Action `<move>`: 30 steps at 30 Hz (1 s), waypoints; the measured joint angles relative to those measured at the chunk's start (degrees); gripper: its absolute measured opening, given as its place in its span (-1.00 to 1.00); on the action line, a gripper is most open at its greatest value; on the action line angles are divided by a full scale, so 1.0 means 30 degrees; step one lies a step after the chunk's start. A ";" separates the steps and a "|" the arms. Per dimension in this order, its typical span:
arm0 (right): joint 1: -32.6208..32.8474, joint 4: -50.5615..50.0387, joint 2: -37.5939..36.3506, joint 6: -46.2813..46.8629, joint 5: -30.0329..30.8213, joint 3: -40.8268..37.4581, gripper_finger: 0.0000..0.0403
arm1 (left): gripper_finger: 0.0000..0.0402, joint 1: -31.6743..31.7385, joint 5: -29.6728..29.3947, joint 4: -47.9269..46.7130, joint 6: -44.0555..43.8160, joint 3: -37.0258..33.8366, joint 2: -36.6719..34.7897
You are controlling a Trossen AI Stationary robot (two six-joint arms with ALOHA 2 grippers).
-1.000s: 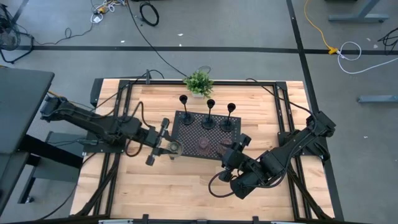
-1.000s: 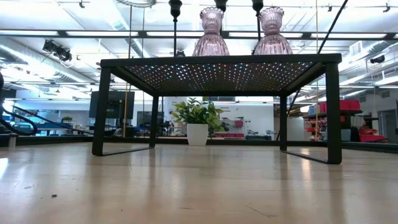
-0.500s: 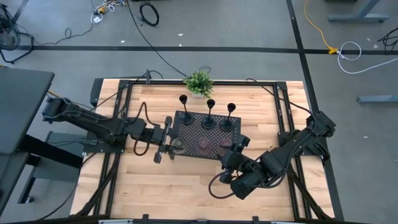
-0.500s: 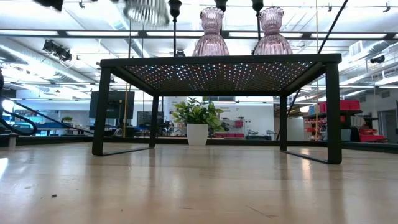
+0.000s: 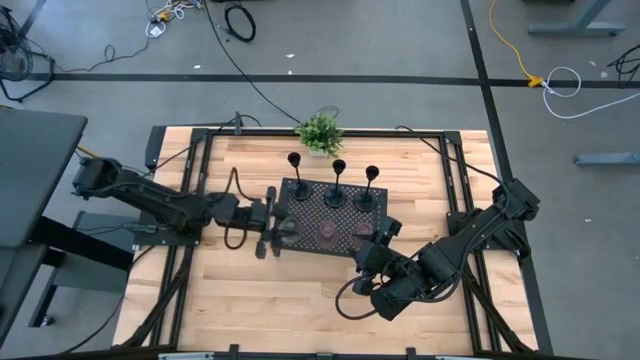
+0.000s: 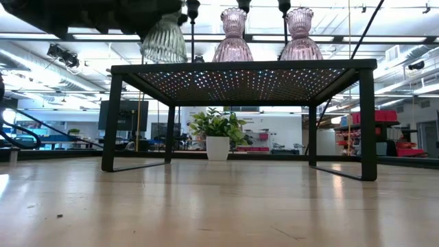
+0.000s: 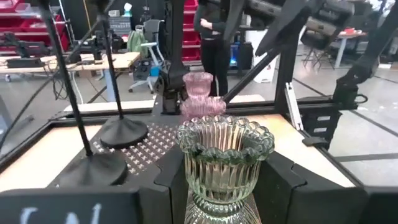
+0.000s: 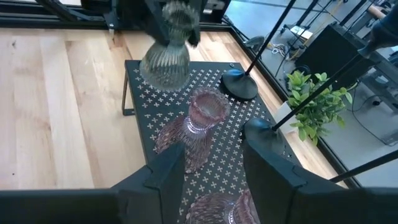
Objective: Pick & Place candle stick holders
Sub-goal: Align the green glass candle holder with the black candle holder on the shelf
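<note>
**High view: green glass reaches the tray's edge**

My left gripper [image 5: 283, 228], pinching the ribbed greenish glass candle cup [image 7: 224, 158], has carried it in over the black perforated tray [image 5: 345, 236]. Two pink cups [image 8: 202, 118] stand just ahead; setting down looks next. My right gripper [image 8: 208, 171] waits, parted and empty.

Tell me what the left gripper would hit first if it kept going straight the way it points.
Probably the nearer pink glass cup on the black tray; the left gripper, holding a greenish glass cup, points across it. Depth is unclear.
</note>
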 joint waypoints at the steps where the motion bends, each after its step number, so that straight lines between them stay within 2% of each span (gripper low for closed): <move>1: 0.0000 0.0002 0.0000 -0.0002 0.0003 0.0000 -0.19 | -0.32 -0.0007 0.0007 0.0209 -0.0007 -0.0020 0.0255; 8: 0.0000 0.0074 0.0000 0.0028 -0.0004 0.0000 -0.19 | -0.32 -0.0015 -0.0167 0.1619 0.0080 0.0009 0.1791; 30: 0.0000 0.0281 0.0000 0.0071 -0.0048 0.0000 -0.19 | -0.29 0.0044 -0.0162 0.1237 0.0045 0.0016 0.1884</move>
